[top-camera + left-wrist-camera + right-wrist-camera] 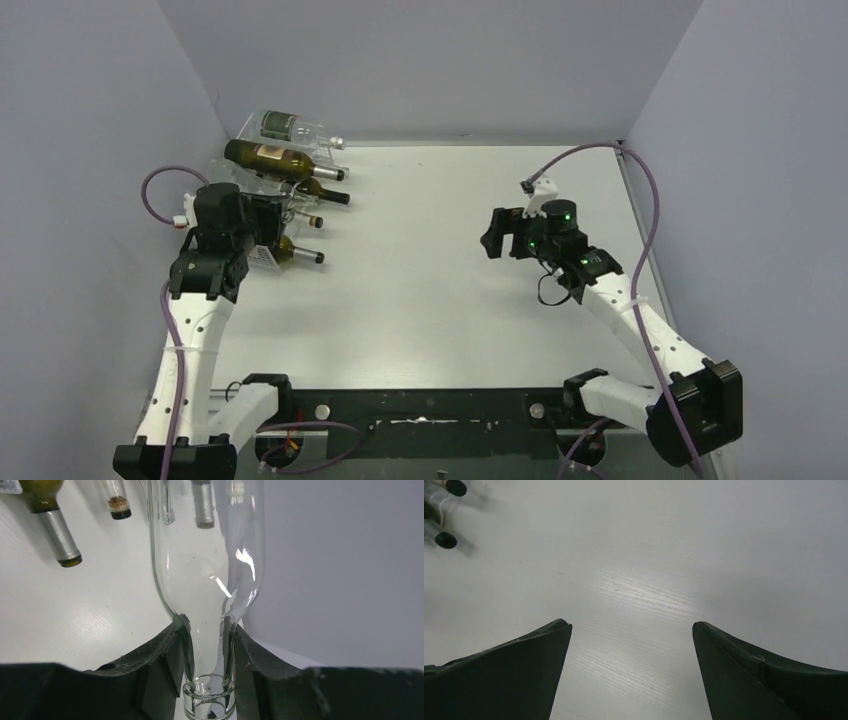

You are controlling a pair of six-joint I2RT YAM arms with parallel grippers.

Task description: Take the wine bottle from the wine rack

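Observation:
The wine rack (237, 178) is see-through plastic at the table's far left and holds several bottles: a clear one (285, 127) on top, a dark labelled one (275, 158) below it, and others lower down. My left gripper (262, 222) is at the rack's near end. In the left wrist view it (207, 645) is shut on the neck of a clear glass wine bottle (207, 575), whose body points away from the camera. I cannot tell whether this bottle still rests on the rack. My right gripper (492, 235) is open and empty over the table (631, 630).
Other bottle necks point out from the rack: a silver-capped one (59, 535), a corked one (120, 505), and dark-capped ones (305, 256). The left wall is close behind the rack. Two dark caps (446, 540) show at the right wrist view's left edge.

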